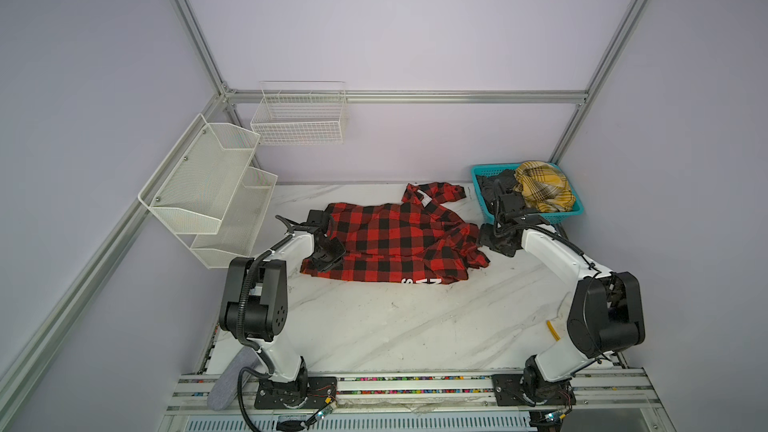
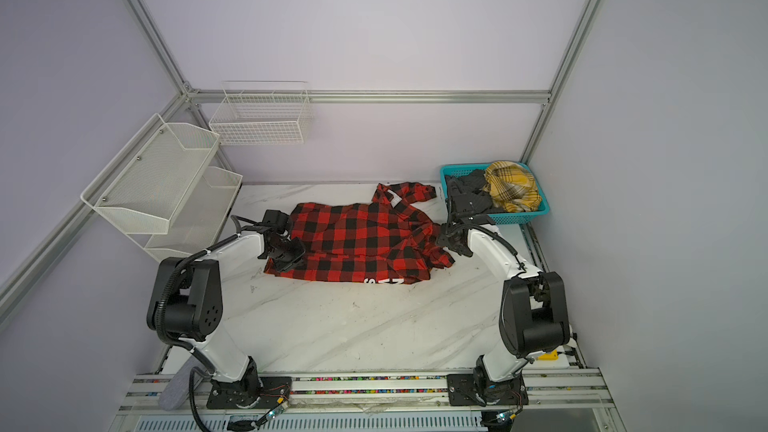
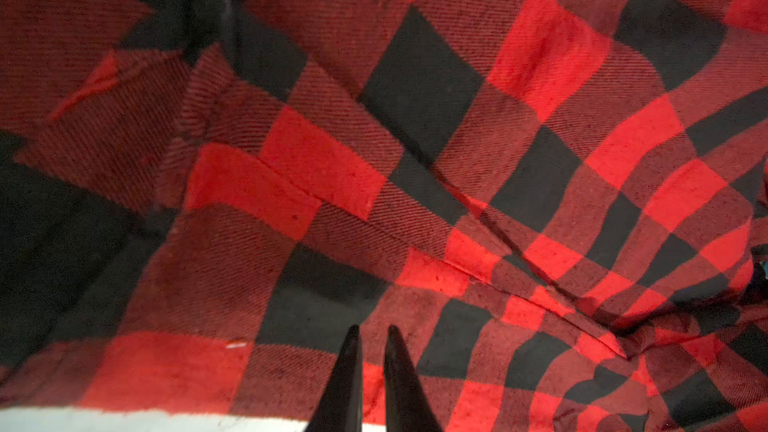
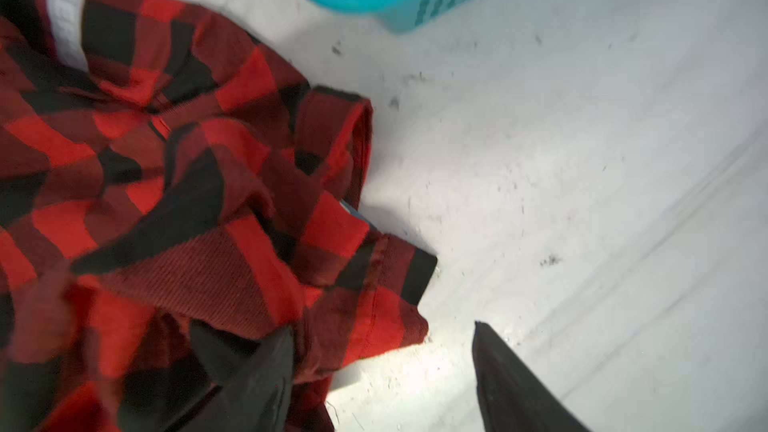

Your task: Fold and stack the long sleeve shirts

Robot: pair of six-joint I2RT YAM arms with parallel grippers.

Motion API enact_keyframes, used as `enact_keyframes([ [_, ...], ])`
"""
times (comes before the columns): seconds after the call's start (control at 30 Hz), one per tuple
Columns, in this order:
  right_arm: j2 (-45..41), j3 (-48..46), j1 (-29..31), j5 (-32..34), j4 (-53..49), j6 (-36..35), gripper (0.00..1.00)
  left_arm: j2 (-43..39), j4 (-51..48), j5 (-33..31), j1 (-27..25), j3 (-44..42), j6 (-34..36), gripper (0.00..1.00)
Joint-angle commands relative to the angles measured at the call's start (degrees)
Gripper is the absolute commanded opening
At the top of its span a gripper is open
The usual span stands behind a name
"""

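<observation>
Along the left wall we list a white mesh shelf (image 1: 199, 184) and, beside it on the back wall, a wire basket (image 1: 299, 118), both apart from the work. Next, the left gripper (image 3: 372, 328) is lowered onto the hem end of the red-and-black check shirt (image 1: 395, 238). Its fingers are drawn almost together with only a sliver of check between them, and we cannot tell whether a pinch of cloth is caught. We judge it is there to pin or take up that end for a fold. The shirt lies across the far middle of the marble table (image 1: 395, 326), flat at the left and bunched at the right, with white block letters (image 1: 419, 281) showing at its near edge. At the bunched end the right gripper (image 4: 382, 328) has its fingers spread wide and holds nothing. One finger is at the rumpled sleeve cloth and the other is over bare table, placed, we judge, to take that sleeve. At the far right a teal basket (image 1: 540, 217) holds a dark grey garment (image 1: 496, 184) and a mustard-yellow plaid garment (image 1: 542, 187), not yet folded. No stack has been started.
</observation>
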Motion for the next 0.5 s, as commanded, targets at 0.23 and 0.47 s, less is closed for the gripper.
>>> enact_keyframes([
  [0.23, -3.9, -8.4, -2.1, -2.2, 6.1, 7.5, 0.79, 1.0, 2.4, 0.6, 0.3, -2.8, 2.3, 0.09],
  [0.47, -0.3, -10.3, -4.4, -8.9, 10.5, 6.6, 0.73, 1.6, 2.9, 0.9, 0.9, -3.7, 2.4, 0.08],
])
